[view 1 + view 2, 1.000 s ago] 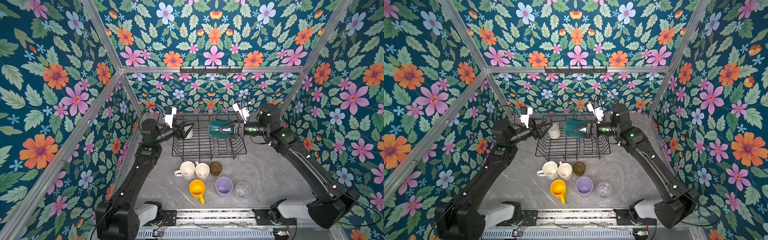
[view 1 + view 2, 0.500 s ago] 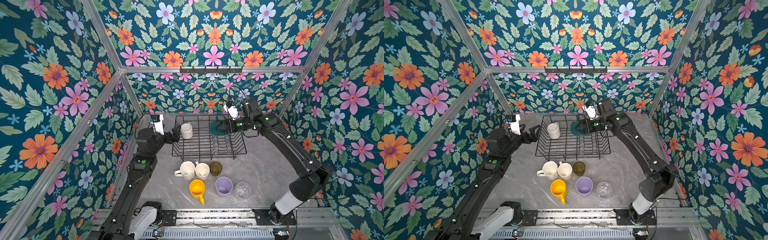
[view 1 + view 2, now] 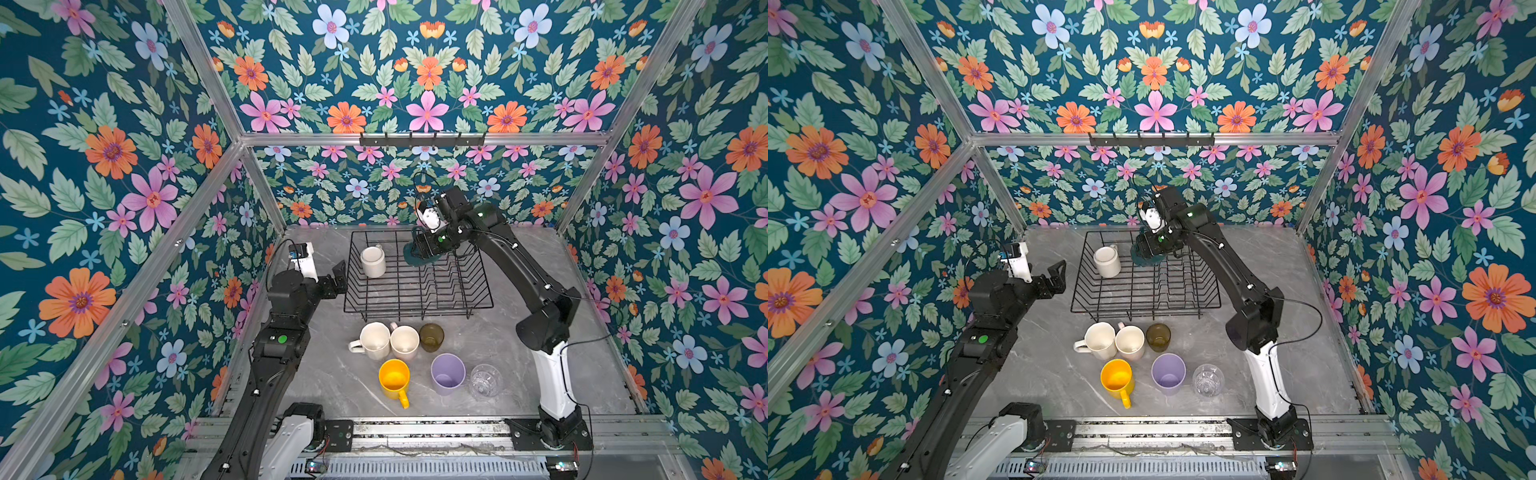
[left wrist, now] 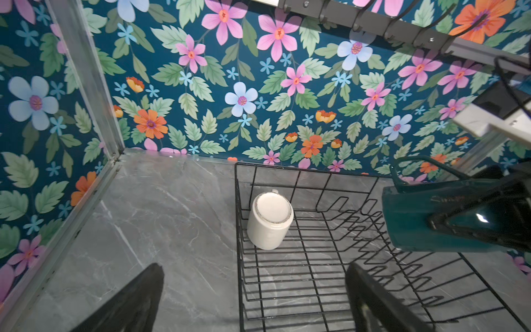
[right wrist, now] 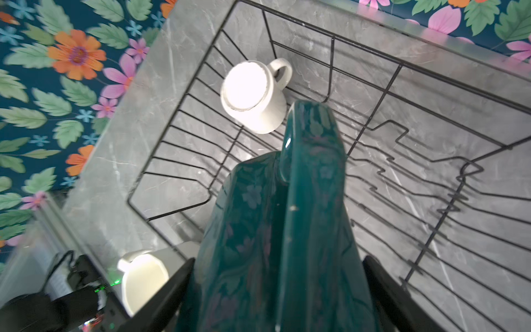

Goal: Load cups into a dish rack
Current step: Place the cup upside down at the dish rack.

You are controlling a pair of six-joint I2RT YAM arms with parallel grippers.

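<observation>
Green mug (image 4: pixel 416 209) hangs tilted over the back middle of the dish rack (image 3: pixel 417 308), above the dividers. The right gripper (image 5: pixel 275 293) clamps it across the body and it is not yet set down. It probably goes next to the white mug (image 3: pixel 372 262), parked bottom-up in the back left corner to drain. Left gripper (image 3: pixel 338 276) is spread wide and empty just outside the rack's left side, clear of the drop. Six more cups (image 3: pixel 447 374) wait on the table (image 3: pixel 324 374) in front.

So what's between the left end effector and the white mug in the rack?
Only the dish rack's wire side wall separates the left end effector from the white mug; clearest in the left wrist view.
</observation>
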